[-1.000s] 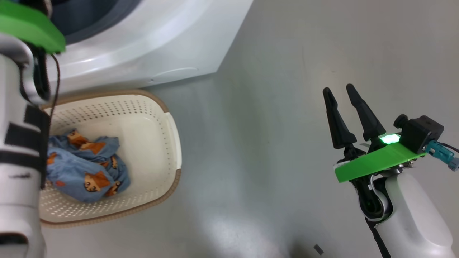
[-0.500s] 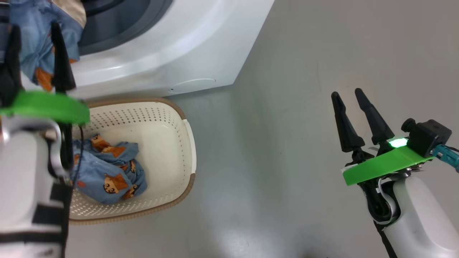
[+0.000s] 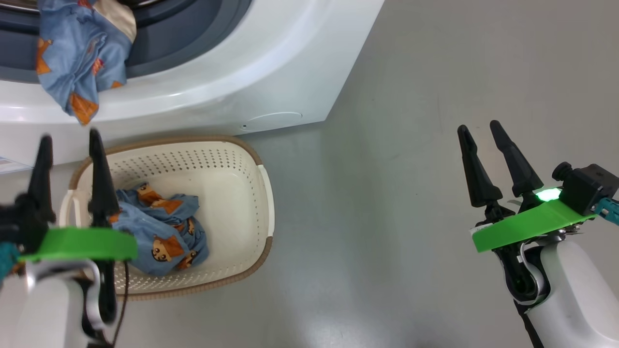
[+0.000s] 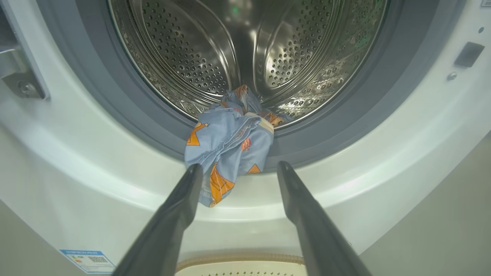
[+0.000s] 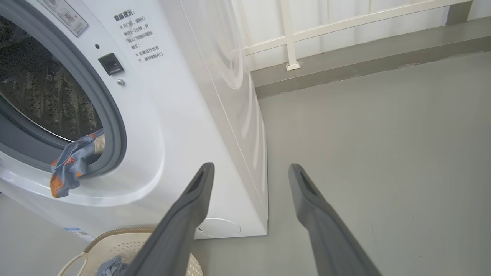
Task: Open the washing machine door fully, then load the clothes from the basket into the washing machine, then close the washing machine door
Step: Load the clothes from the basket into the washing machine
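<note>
One blue garment [image 3: 80,58] hanging out over the grey gasket [image 3: 193,34] of the washing machine [image 3: 271,63], second garment [image 3: 162,237] inside the basket [image 3: 242,193] before it, left gripper [image 3: 70,137] near the basket, fingers spread, empty, right gripper [image 3: 479,127] also spread, empty, well aside.

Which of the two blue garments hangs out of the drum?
The garment draped over the grey gasket, end dangling down the washing machine front; the other garment lies crumpled in the basket.

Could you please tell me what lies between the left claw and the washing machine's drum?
In the left wrist view, a light blue garment sits between the left claw and the drum, draped over the grey gasket.
</note>
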You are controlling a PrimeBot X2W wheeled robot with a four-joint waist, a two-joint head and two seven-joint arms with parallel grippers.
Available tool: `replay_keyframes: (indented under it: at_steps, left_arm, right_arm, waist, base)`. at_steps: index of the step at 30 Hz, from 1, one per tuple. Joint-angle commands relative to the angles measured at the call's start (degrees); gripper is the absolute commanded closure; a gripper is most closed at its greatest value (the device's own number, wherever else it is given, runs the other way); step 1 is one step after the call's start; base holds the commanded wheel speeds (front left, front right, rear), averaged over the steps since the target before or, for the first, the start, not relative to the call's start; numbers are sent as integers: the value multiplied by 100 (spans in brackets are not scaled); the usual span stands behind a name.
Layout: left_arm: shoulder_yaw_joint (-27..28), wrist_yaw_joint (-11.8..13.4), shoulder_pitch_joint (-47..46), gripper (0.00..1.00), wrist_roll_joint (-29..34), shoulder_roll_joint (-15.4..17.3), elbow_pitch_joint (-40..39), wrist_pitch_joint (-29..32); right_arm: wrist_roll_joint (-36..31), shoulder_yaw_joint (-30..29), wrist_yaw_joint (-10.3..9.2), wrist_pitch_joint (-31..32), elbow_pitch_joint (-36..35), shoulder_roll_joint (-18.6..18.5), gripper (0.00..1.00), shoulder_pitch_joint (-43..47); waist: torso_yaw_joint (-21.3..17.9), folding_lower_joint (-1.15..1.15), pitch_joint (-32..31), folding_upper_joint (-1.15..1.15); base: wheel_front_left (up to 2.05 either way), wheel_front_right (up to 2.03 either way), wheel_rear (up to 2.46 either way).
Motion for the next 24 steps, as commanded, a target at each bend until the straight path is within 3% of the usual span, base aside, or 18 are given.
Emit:
replay_keyframes:
  at_steps: [1,11,24]
  left_arm:
    - [245,57,290,0,-45,76,-298,-29]
    - [269,113,711,0,-77,-189,-496,-29]
    - [275,34,583,0,-105,-162,-275,3]
  right_arm:
    - [-60,77,9,-68,-157,-80,0,206]
    - [-86,94,9,-68,-180,-144,0,290]
    - [-62,139,9,-68,-168,-135,0,283]
  waist:
    - [26,0,-33,0]
    - [107,0,-152,0]
    - [61,0,-148,0]
  base:
    - [0,0,0]
    - [0,0,0]
    - [0,0,0]
